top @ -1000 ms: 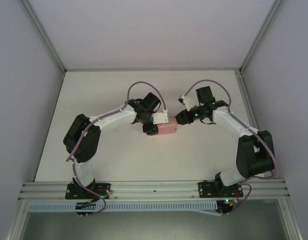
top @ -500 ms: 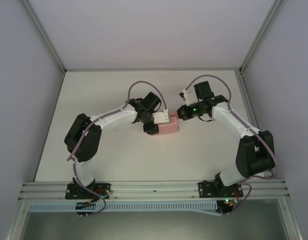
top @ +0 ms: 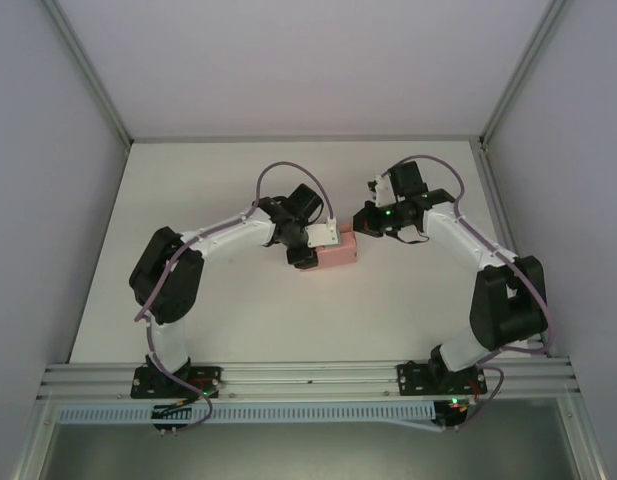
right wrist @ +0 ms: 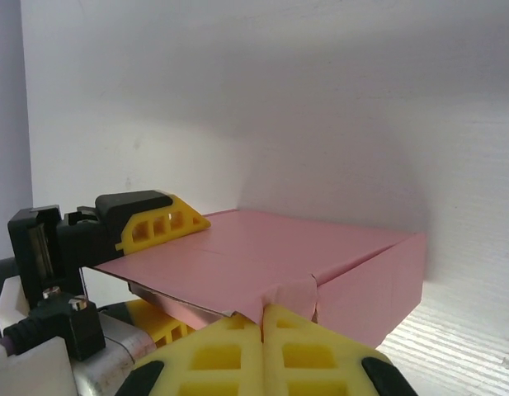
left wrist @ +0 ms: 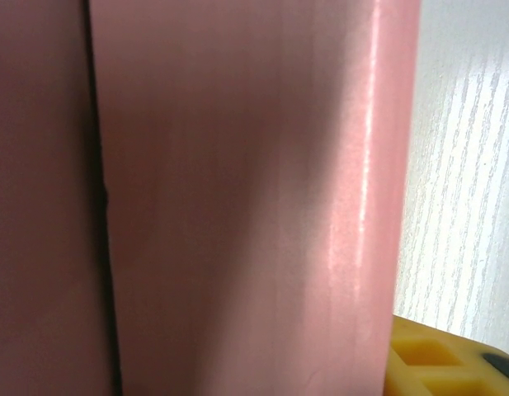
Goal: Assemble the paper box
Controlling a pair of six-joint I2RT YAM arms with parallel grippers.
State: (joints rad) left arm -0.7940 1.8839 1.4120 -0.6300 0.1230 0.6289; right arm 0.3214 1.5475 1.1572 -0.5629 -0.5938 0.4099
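Top external view: the paper box, a small closed rectangular block of smooth, faintly glossy pink card, is held near the middle of the desk, well off every edge. It has not shifted since a second ago. The left tool still clamps its left end, with latticed yellow fingers above and below. The right tool, then partly open at the box's right end, has closed its jaws fully and swung toward the far edge. A small card tab stands up just beside its fingertips; I cannot tell whether it is pinched. The desk is white with faint wood grain.
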